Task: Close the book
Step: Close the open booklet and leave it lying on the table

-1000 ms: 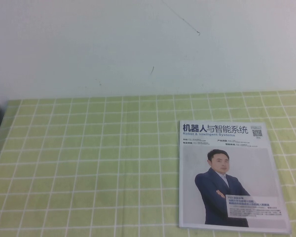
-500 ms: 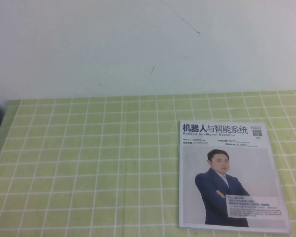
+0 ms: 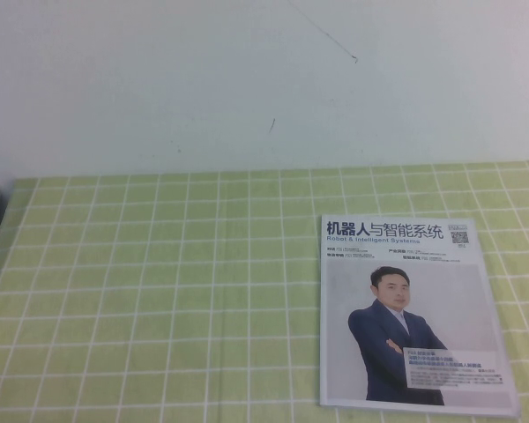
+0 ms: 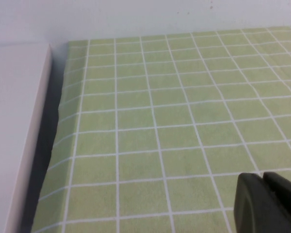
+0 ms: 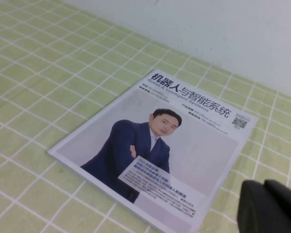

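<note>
Glossy thin rectangular book (image 3: 414, 317) laid closed and flat, cover up, on the right near part of soft green checked cloth (image 3: 159, 282), left gripper (image 4: 262, 177) seen pressed together over bare cloth near a white slab (image 4: 14, 126), right gripper (image 5: 263, 184) pressed together near the book's edge.

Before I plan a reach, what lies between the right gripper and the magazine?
Right wrist view: only bare checked tablecloth between right gripper and magazine. Left gripper hangs over the tablecloth's left part.
</note>
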`<state>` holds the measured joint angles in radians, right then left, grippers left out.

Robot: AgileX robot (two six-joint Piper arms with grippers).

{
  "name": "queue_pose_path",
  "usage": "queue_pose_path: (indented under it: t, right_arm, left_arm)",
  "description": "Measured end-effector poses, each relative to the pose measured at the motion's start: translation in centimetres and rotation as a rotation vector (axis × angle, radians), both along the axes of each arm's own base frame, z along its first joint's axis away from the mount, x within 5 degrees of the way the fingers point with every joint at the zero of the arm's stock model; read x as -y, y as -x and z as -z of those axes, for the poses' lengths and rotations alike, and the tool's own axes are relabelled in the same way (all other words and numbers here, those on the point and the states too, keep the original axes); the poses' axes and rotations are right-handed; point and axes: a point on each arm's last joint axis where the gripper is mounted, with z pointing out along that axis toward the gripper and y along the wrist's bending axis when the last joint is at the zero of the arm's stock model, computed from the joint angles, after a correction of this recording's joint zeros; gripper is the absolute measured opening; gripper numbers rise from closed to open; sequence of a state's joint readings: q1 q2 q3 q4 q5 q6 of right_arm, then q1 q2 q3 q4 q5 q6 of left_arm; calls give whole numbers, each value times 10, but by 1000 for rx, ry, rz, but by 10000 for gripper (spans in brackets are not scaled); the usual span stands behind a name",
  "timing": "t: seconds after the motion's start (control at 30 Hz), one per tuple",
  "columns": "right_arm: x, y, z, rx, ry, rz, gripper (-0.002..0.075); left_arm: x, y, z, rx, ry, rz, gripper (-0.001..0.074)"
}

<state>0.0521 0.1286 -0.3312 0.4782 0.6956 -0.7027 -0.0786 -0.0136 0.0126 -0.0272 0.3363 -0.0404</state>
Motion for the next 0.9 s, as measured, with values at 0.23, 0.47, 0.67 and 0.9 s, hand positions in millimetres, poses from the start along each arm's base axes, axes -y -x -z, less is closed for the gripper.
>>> queue_pose_path:
  t: [0.23,0.47,0.67,0.9]
  right_arm:
    - [0,0,0,2,0,1,-3]
    - [0,0,0,2,0,1,-3]
    - [0,0,0,2,0,1,-3]
    - [0,0,0,2,0,1,-3]
  left_arm:
    - [-1,0,0,1,-14,-12,-4]
    - [-1,0,0,2,-20,-10,-4]
    - [-1,0,0,2,-20,-10,-4]
    - [-1,0,0,2,-20,-10,-4]
